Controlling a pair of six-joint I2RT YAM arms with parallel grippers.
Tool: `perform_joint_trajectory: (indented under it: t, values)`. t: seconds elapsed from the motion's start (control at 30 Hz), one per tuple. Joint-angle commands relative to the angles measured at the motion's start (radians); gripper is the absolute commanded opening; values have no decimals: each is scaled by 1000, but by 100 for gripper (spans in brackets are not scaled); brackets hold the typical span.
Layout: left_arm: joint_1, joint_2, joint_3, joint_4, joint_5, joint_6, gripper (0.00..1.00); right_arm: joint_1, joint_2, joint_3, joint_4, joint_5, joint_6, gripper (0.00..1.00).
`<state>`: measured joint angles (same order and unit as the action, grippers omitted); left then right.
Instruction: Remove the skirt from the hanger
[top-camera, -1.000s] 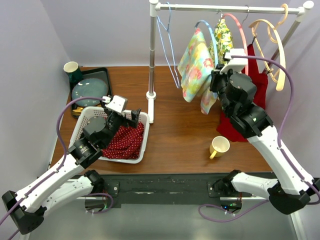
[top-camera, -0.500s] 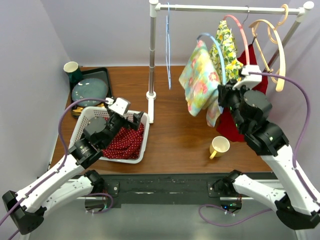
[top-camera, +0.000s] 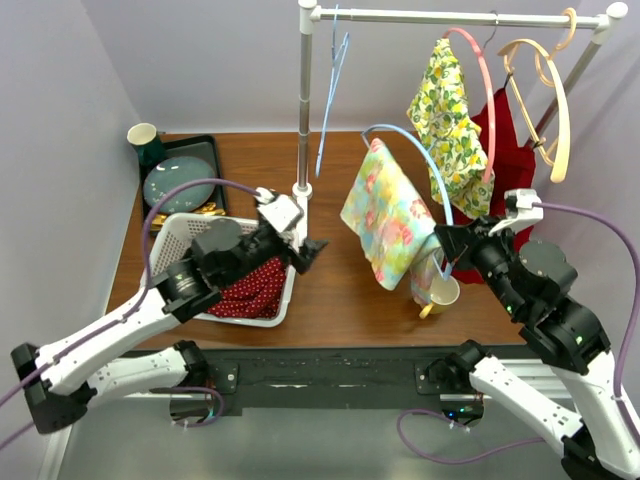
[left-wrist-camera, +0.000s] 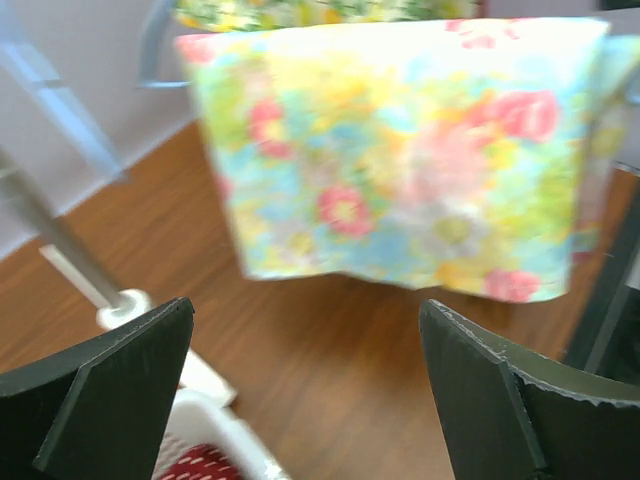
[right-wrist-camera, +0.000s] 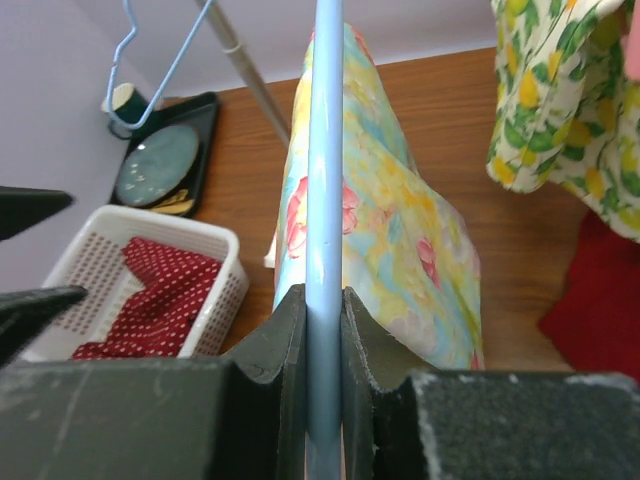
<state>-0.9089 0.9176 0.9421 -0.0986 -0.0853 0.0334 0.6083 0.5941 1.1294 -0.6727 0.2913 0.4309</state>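
Right gripper (right-wrist-camera: 322, 300): clamped on blue hanger (right-wrist-camera: 325, 150)
Left gripper (left-wrist-camera: 305, 330): jaws wide, empty, at 3 o'clock edge of basket (top-camera: 170, 232)
Skirt (top-camera: 385, 215): floral, draped over hanger, above worktop (top-camera: 340, 290), 2 o'clock from left gripper
Rail (top-camera: 450, 16): far, 12 o'clock, carries yellow garment (top-camera: 450, 110)

— What do we see ahead of our left gripper (left-wrist-camera: 305, 312)?
— The floral skirt (left-wrist-camera: 400, 160), blurred, hanging beyond our wide-apart fingers (left-wrist-camera: 110, 400), over the wooden table (left-wrist-camera: 330, 390).
— And closer?
— A white basket (left-wrist-camera: 215, 425) just below the gripper — red cloth (left-wrist-camera: 195, 462) inside.
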Motion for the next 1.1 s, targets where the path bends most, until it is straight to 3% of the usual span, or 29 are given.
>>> perform_joint_trajectory:
  t: [0.0,0.27,0.8,0.9,1.0,1.07]
  values:
    - [-140,90,75,43,-21,-62,100,-1,-27,-42,174,-136,97,0]
    - [-284,277,147,215,-71,-87,100,1,-73,-71,214,-176,131,0]
    - [-306,498,143,372,-156,-44,96,1,-114,-100,255,-233,180,0]
    - [-308,497,123,407,-149,-43,89,1,-116,-117,268,-233,189,0]
    - [-308,497,116,421,-157,-41,67,-1,-114,-123,278,-234,195,0]
    - [-308,495,115,421,-162,-41,47,1,-117,-125,285,-241,198,0]
